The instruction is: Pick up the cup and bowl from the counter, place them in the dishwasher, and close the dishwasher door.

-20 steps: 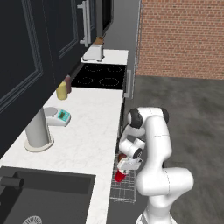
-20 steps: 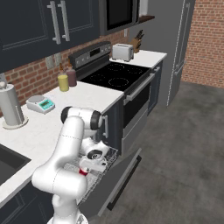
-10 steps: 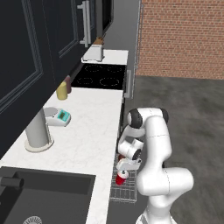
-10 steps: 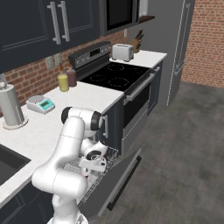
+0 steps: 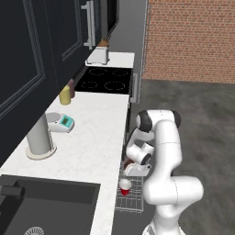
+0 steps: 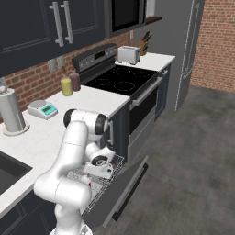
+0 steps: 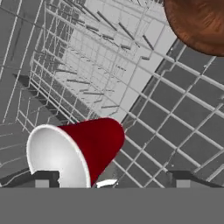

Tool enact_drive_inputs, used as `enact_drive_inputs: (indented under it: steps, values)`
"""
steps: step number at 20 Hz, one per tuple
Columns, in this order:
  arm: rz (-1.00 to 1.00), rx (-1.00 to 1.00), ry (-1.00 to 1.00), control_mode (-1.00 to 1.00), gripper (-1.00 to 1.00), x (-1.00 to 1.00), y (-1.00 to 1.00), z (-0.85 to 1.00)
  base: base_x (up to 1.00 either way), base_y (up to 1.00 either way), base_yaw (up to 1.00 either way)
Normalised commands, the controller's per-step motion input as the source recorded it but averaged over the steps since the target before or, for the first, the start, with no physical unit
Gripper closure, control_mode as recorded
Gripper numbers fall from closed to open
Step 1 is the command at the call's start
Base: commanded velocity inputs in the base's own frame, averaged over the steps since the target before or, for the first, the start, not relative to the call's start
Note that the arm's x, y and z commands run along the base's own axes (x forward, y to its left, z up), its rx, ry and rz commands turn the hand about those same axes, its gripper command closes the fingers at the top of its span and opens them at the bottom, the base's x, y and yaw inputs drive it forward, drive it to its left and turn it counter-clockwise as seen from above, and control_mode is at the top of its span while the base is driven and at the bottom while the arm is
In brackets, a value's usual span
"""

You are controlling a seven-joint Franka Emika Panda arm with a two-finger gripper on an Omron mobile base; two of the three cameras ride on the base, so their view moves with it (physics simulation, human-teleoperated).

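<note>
The fingers [image 7: 111, 179] now stand wide apart, where a second ago they were closed on the cup [image 7: 81, 151]. The cup sits free below them in the rack [image 7: 175, 127] of the dishwasher [image 6: 98, 186], upright in the left base view. The brown bowl [image 7: 199, 24] rests on the same rack, near the cup but apart from it. The dishwasher door [image 6: 121, 188] hangs open below the surface [image 5: 92, 147].

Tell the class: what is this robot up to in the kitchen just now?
The robot is loading the dishwasher. Its gripper hangs open over the pulled-out rack, right above the red cup, which sits in the rack. The brown bowl lies on the rack too. The dishwasher door is down, not yet closed.
</note>
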Motion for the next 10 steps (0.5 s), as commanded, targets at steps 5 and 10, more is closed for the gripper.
enact_drive_inputs:
  steps: [5,10]
  values:
    - [-0.04,0.10,-0.13,-1.00,-1.00,-0.46,-0.31,1.00,0.00,0.00,0.00]
    - [-0.04,0.09,-0.13,-1.00,-1.00,-0.44,-0.31,0.98,0.00,0.00,0.00]
